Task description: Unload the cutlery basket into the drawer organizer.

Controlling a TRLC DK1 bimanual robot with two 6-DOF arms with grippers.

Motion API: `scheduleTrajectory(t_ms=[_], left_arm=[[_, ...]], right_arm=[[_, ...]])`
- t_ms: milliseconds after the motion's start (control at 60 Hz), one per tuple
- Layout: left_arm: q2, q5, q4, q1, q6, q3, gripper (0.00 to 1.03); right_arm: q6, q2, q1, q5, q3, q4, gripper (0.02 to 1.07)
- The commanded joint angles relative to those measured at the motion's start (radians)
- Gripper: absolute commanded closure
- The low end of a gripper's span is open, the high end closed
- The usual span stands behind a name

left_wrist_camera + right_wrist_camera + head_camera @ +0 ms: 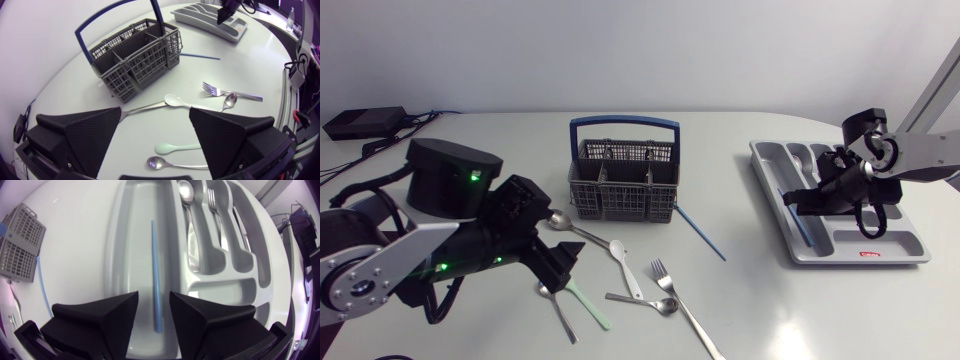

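Grey mesh cutlery basket (pixel 623 180) mid-table. Left gripper (pixel 155 114) wide open, empty, over green plastic spoon (pixel 172 100). Right gripper (pixel 154 297) slightly open, empty, over blue stick (pixel 155 265) in grey drawer organizer (pixel 120 255).

white round-edged table (pixel 750 300) | grey mesh cutlery basket (pixel 623 180) | grey plastic organizer tray (pixel 820 256) | blue stick (pixel 700 231) | steel fork (pixel 682 300) | three steel spoons (pixel 642 302) | white plastic spoon (pixel 626 268) | green plastic spoon (pixel 588 303)

Basket (pixel 620 195) left of organizer (pixel 768 175)

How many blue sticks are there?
2. One blue stick lies on the table beside the basket. The other blue stick lies in the organizer's long compartment. More could hide inside the basket.
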Motion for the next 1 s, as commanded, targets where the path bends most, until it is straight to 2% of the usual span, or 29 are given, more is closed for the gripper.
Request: scheduleTrajectory(t_ms=[0,167,350,467,617,650,850,900,983], left_arm=[[0.025,-0.017,0.021,-0.031,0.031,-0.019,0.08],[0.05,-0.023,0.035,-0.044,0.031,-0.018,0.08],[0.044,-0.034,0.033,-0.05,0.032,-0.028,0.07],[0.03,-0.034,0.03,-0.048,0.032,-0.036,0.07],[0.025,-0.034,0.032,-0.048,0.032,-0.048,0.07],[0.025,-0.034,0.032,-0.05,0.032,-0.05,0.07],[0.024,-0.037,0.032,-0.051,0.038,-0.051,0.07],[0.024,-0.037,0.032,-0.053,0.04,-0.051,0.07],[0.028,-0.037,0.035,-0.057,0.051,-0.051,0.07]], right_arm=[[-0.034,-0.101,0.062,-0.02,-0.057,0.009,0.33],[-0.049,-0.209,0.271,-0.039,-0.154,0.006,0.33],[-0.036,-0.113,0.446,-0.029,-0.169,0.048,0.34],[-0.048,-0.023,0.467,-0.049,-0.154,0.079,0.51],[-0.069,0.048,0.501,-0.054,-0.143,0.108,0.53],[-0.076,0.065,0.509,-0.052,-0.137,0.112,0.61],[-0.102,0.109,0.509,-0.045,-0.128,0.108,0.87],[-0.112,0.117,0.506,-0.037,-0.129,0.106,0.97],[-0.141,0.112,0.493,-0.037,-0.151,0.1,0.99]])
